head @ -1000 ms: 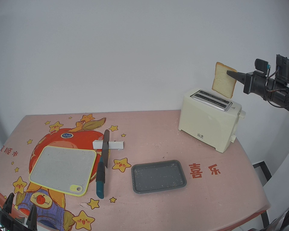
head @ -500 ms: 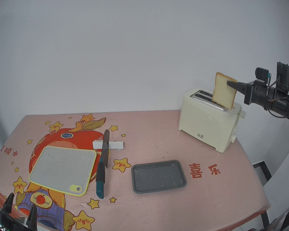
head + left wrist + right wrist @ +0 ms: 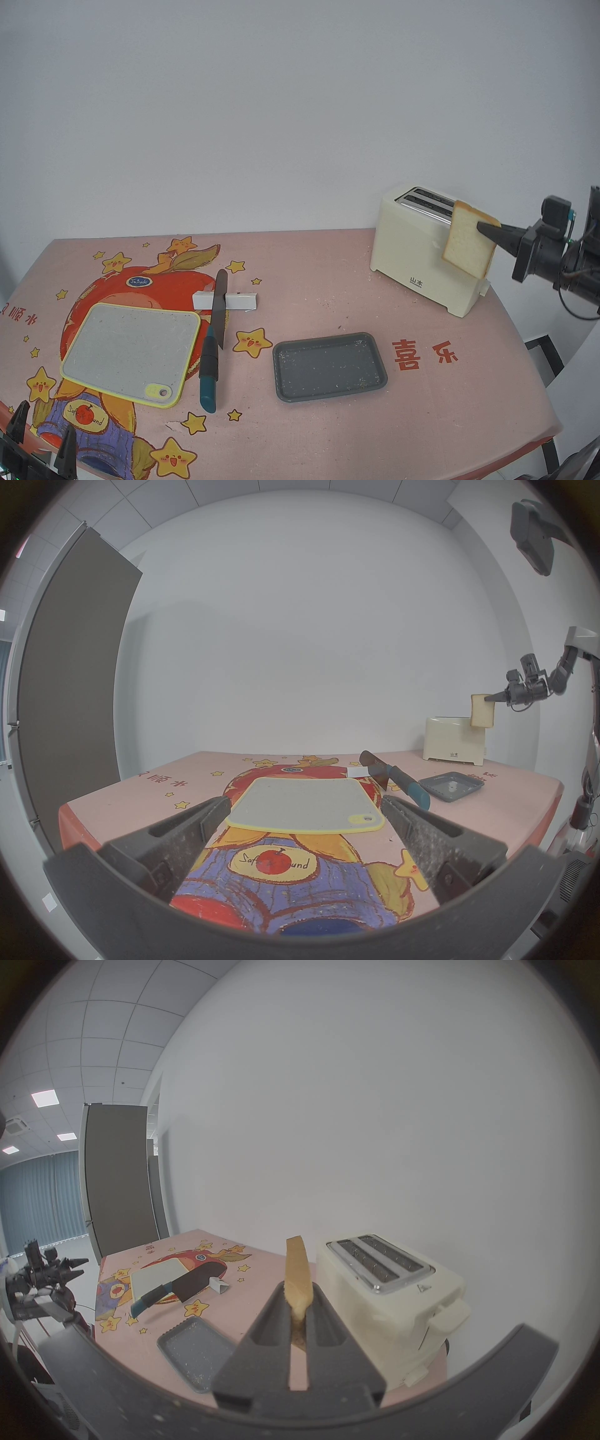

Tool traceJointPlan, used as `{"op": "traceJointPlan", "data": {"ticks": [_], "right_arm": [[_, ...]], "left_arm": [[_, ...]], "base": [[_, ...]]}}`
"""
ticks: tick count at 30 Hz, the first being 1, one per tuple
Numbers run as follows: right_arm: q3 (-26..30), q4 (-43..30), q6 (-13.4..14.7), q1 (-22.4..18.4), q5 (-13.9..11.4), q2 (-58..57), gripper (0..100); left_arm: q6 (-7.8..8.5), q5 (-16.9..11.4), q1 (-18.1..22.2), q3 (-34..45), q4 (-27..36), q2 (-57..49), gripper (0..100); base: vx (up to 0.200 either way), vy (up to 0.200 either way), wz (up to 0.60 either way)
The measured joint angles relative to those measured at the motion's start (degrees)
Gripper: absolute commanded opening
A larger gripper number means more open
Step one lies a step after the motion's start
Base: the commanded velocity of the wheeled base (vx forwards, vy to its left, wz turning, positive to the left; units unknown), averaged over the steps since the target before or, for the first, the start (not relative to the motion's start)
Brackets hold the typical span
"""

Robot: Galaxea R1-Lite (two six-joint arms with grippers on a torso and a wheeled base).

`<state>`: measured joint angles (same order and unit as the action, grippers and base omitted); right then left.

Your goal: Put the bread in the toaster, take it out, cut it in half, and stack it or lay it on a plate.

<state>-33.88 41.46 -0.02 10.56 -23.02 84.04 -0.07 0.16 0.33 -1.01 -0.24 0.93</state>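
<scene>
My right gripper (image 3: 482, 228) is shut on the top edge of a slice of bread (image 3: 469, 247), which hangs upright in front of the near side of the cream toaster (image 3: 420, 256), level with its upper body. In the right wrist view the bread (image 3: 298, 1279) stands edge-on between the fingers (image 3: 267, 1329), with the toaster (image 3: 387, 1297) beside it and both slots bare. My left gripper (image 3: 306, 836) is open low at the table's front left corner, nothing between its fingers. A yellow-rimmed cutting board (image 3: 130, 350), a teal-handled knife (image 3: 211, 350) and a grey tray (image 3: 329, 365) lie on the table.
The knife blade rests on a small white block (image 3: 234, 301). The pink patterned tablecloth (image 3: 325, 281) covers the table, whose right edge runs just past the toaster. A white wall stands close behind.
The right gripper has carried the bread down and slightly forward, from above the toaster's slots to the near side of its body. The left arm has stayed still.
</scene>
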Motion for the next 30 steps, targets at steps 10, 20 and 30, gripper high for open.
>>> {"op": "traceJointPlan", "data": {"ticks": [10,20,30], "right_arm": [[13.5,21.1,3.0,0.7,0.7,1.5,0],[17.4,21.8,2.5,2.3,1.0,1.3,0],[19.5,21.2,1.5,2.6,1.1,-1.8,0]], "left_arm": [[-0.02,0.0,0.0,0.0,0.0,0.0,100],[0.00,0.0,0.0,0.0,0.0,0.0,100],[0.12,-0.3,0.0,0.0,0.0,0.0,100]], "base": [[0.000,0.000,0.00],[0.000,0.000,0.00],[0.000,0.000,0.00]]}}
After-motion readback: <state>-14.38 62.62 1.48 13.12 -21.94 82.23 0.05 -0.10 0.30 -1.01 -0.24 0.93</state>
